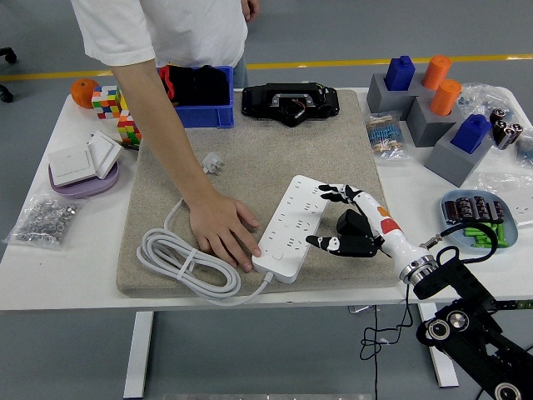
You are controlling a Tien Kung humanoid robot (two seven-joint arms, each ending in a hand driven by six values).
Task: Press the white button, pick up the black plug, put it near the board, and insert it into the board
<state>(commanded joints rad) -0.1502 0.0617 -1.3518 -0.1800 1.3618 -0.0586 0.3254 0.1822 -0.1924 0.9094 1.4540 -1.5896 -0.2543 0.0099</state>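
While your right hand (346, 225) hovers at the right edge of the white power strip (293, 227), its fingers are spread and it holds nothing. You see the thumb pointing left over the strip's edge and the other fingers (331, 192) reaching over the sockets farther from you. On the far side of the strip from your hand, a person's hand (221, 234) lies flat on the beige mat (250, 158), touching the strip's near left end. Past that hand lies the coiled white cable (185, 262). Well away from your hand, up and to the left on the mat, rests a small white plug (214, 163). I cannot tell where a black plug is.
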